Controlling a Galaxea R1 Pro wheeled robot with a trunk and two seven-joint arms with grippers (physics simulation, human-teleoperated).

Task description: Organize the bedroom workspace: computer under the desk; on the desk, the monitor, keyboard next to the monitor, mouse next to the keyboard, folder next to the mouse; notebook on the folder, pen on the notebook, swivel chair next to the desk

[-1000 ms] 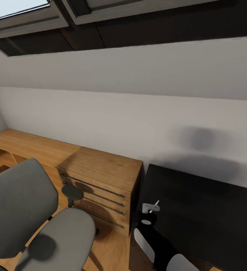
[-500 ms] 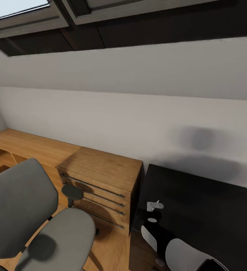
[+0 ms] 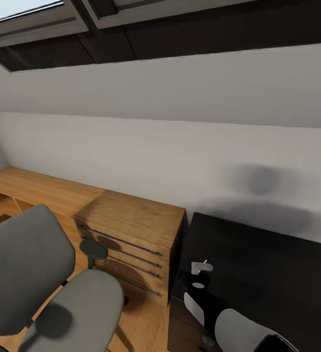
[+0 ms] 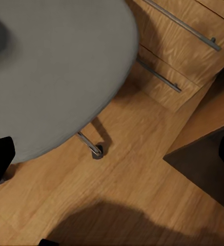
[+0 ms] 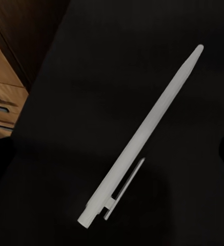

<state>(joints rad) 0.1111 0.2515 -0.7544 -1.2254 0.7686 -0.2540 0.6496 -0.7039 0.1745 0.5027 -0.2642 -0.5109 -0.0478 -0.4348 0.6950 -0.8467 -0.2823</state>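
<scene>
The white pen (image 5: 142, 133) lies loose on the black desk (image 5: 91, 61), its whole length uncovered. My right gripper (image 5: 112, 154) is open, one dark finger on each side of the pen. In the head view the right gripper (image 3: 199, 269) hovers over the desk's (image 3: 258, 264) near left corner, and the pen's tip (image 3: 205, 262) pokes out beside it. The grey swivel chair (image 3: 28, 264) stands at the lower left with a bare seat. My left gripper (image 4: 113, 156) is open over the wood floor beside the chair seat (image 4: 55, 66). The monitor, keyboard, mouse, folder, notebook and computer are out of view.
A low light-wood cabinet (image 3: 131, 220) with bar-handled drawers (image 4: 188, 46) stands between chair and desk. A sloped grey wall rises close behind both. A chair caster (image 4: 96, 152) rests on the floor near the desk corner (image 4: 209, 164).
My right arm has pushed further over the desk corner, with more of the forearm showing. The pen's tip still points the same way. The chair and cabinet have not moved.
</scene>
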